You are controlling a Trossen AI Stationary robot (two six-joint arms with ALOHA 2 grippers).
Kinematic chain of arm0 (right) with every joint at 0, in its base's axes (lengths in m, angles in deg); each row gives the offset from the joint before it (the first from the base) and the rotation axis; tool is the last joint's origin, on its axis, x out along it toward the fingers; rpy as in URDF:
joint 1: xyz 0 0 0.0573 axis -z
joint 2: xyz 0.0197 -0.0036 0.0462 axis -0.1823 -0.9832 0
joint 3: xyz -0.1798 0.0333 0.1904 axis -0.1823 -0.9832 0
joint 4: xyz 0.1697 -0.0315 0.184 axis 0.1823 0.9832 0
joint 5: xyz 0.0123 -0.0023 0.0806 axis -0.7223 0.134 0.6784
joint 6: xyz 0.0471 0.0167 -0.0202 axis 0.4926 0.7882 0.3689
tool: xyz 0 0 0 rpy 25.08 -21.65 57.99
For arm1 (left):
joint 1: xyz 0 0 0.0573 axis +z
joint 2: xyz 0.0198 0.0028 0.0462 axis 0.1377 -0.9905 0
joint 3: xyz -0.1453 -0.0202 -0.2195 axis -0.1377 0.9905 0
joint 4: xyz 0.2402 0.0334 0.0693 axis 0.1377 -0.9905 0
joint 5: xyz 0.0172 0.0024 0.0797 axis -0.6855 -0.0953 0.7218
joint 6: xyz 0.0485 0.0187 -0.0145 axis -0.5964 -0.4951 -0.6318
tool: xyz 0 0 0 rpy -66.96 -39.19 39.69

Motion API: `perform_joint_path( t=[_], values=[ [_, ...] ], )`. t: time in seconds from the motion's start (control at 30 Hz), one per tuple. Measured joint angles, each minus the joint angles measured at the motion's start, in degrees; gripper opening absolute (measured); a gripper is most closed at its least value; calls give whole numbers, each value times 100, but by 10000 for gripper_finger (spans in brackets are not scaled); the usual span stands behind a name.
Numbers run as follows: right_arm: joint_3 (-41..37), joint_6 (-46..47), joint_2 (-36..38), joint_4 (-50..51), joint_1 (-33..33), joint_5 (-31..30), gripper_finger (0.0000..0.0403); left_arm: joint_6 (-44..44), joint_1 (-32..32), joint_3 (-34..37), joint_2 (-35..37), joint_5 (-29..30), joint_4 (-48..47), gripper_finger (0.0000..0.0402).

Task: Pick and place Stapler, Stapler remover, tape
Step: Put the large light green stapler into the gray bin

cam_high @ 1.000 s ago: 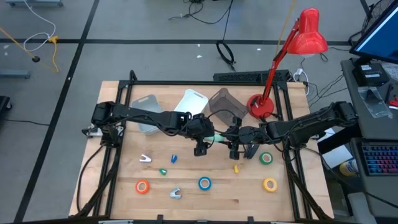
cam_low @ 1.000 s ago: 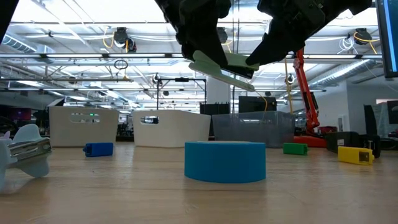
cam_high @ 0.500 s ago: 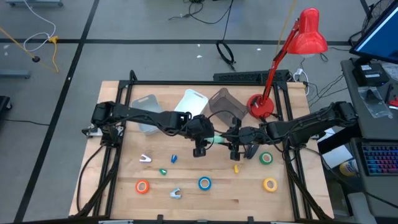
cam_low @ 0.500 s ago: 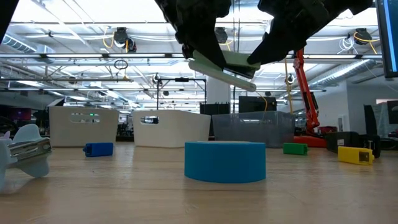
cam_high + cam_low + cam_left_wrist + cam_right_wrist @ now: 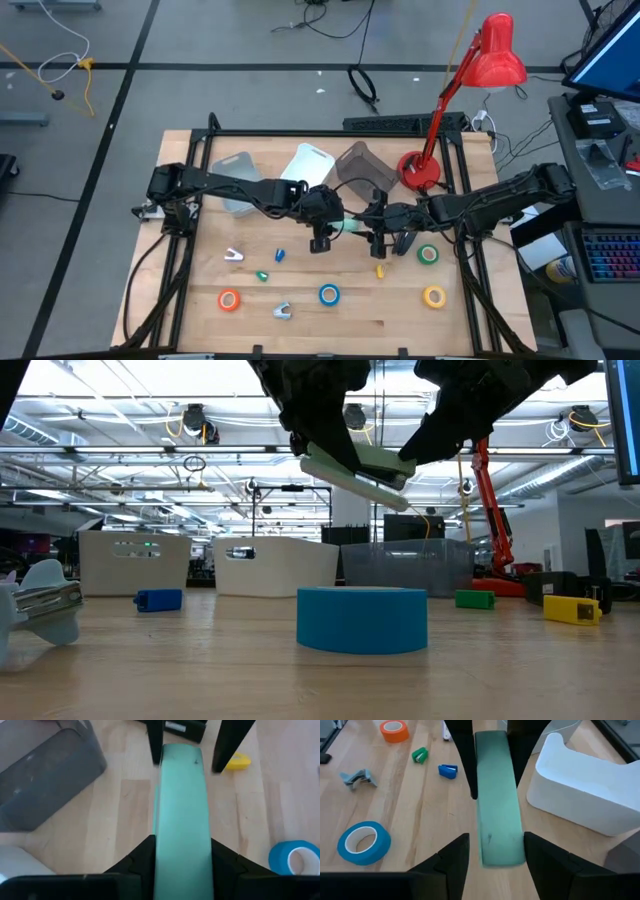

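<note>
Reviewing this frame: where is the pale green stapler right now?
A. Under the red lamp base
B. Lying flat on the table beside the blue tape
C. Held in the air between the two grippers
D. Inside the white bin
C: the pale green stapler hangs above the table, the left gripper clamping one end and the right gripper around the other.

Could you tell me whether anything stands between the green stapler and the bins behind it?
Nothing visible does. The green stapler hangs in the air between the left pincer and right pincer, with the white bin just beyond.
</note>
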Motion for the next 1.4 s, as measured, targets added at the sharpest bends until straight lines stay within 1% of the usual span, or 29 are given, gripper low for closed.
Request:
perform_joint_path(
  t=[0.17, 0.33, 0.57, 0.67, 0.77, 0.9, 1.1, 1.2, 1.3, 1.4],
  values=[
    [0, -37, 215, 120, 0, -1, 185, 74, 1, 0, 0, 269, -552, 127],
    [0, 11, 543, 692, -2, -1, 178, 496, 61, 0, 0, 565, -1295, 127],
    [0, 691, 1012, 2040, -2, 0, 170, 1363, 327, 0, 0, 943, -2239, 128],
    [0, 1031, 1189, 2377, -2, 4, 169, 1581, 448, 0, 8, 1184, -2606, 128],
    [0, 1209, 1312, 2500, -3, 4, 169, 1666, 537, 4, 128, 1377, -2874, 128],
    [0, 1211, 1389, 2500, -7, 2, 169, 1764, 632, 2, 510, 1508, -3091, 128],
    [0, 1210, 1400, 2469, -7, 0, 169, 2046, 655, 2, 1362, 1583, -3417, 128],
    [0, 1211, 1399, 2414, -7, -1, 169, 2350, 652, 2, 1806, 1970, -3871, 128],
    [0, 1211, 1397, 2381, -7, 3, 169, 2697, 670, 0, 2183, 2640, -4406, 128],
    [0, 1211, 1397, 2349, -7, 4, 169, 2974, 754, 21, 2507, 2958, -4727, 129]
  ],
)
